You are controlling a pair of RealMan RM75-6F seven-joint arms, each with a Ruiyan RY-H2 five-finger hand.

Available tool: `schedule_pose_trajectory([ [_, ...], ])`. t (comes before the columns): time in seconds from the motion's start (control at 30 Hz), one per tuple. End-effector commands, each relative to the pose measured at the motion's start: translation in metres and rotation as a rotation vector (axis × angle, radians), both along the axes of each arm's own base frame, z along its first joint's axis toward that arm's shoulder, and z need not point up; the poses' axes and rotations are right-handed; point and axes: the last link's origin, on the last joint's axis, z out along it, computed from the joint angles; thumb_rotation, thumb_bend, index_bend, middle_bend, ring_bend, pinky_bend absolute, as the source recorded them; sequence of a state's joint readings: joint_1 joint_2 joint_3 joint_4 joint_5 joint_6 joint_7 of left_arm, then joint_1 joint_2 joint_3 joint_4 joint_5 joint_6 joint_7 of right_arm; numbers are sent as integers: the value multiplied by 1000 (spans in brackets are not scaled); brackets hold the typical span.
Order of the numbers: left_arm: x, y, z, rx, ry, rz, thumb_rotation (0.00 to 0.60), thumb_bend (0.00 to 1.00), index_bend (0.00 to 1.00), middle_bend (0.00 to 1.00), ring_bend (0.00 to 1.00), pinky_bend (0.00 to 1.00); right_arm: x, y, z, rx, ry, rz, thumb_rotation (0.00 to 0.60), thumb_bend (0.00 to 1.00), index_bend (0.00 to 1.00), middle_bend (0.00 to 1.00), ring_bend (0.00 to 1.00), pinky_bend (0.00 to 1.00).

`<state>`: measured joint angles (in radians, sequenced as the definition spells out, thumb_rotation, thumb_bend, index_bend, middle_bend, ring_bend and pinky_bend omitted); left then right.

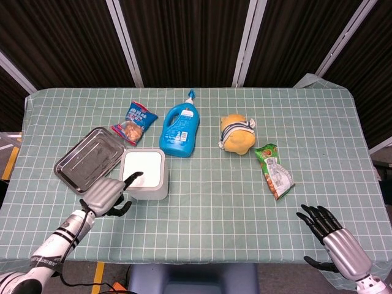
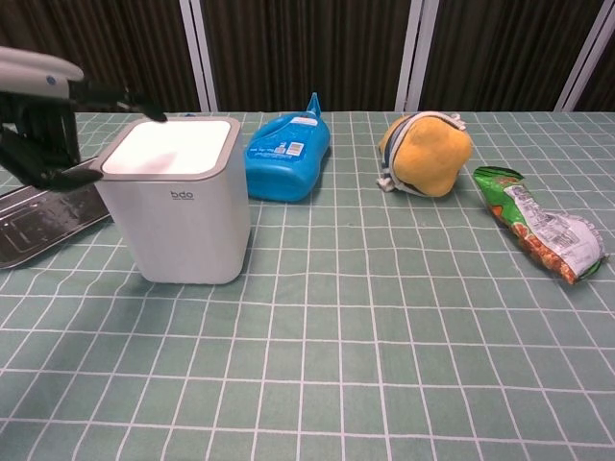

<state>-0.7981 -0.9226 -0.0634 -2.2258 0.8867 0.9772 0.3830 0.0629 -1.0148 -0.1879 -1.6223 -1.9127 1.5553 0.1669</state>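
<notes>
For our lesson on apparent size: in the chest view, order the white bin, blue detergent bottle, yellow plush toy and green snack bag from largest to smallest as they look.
1. white bin, though it stands nearest the camera
2. green snack bag
3. blue detergent bottle and yellow plush toy: too alike to rank

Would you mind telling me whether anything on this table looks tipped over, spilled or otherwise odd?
The blue detergent bottle lies on its side instead of standing, with no spill visible. The white bin stands upright with its lid down. Nothing else stands out.
</notes>
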Motion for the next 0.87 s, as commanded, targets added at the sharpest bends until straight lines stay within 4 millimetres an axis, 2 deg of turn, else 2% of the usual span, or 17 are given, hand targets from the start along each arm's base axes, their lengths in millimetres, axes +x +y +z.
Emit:
schedule_pose_trajectory([
  [0.03,-3,-24,33,154,-87,-70,600,494,47,901,913,997,0,1,1,-1,1,2,600,250,0,0,0,0],
  [0.07,-8,-32,38,175,-84,-80,600,494,48,845,857,974,0,1,1,-3,1,2,600,250,0,0,0,0],
  [0.13,-26,-56,47,207,-77,-97,600,492,48,685,677,816,-1,2,2,-5,2,2,600,250,0,0,0,0],
  [0.17,-39,-73,50,221,-75,-110,600,489,48,549,518,646,-1,2,2,-8,5,1,600,250,0,0,0,0],
  [0.2,-51,-86,53,238,-68,-125,600,483,48,365,298,402,-1,1,1,-9,8,-1,600,250,0,0,0,0],
  [0.27,-79,-115,60,306,-53,-147,600,469,47,135,63,126,-2,1,0,-8,14,-8,600,250,0,0,0,0],
  [0.3,-99,-135,63,366,-38,-146,600,459,46,44,4,35,-2,1,-2,-6,19,-13,600,250,0,0,0,0],
  [0.43,-149,-198,61,572,-73,-74,600,449,64,0,0,0,-2,0,-8,-3,46,-18,600,250,0,0,0,0],
  [0.5,-166,-214,58,560,-34,-8,600,440,89,0,0,0,-2,0,-11,-5,55,-25,600,251,0,0,0,0],
  [0.57,-169,-217,61,509,-18,-4,600,435,78,0,0,0,-2,-1,-13,-6,63,-33,600,250,0,0,0,0],
  [0.73,-183,-209,63,459,61,111,600,434,65,0,0,0,-5,-5,-17,1,91,-63,600,250,0,0,0,0],
  [0.87,-187,-203,67,435,78,153,600,436,65,0,0,0,-3,2,-21,26,110,-60,600,250,0,0,0,0],
])
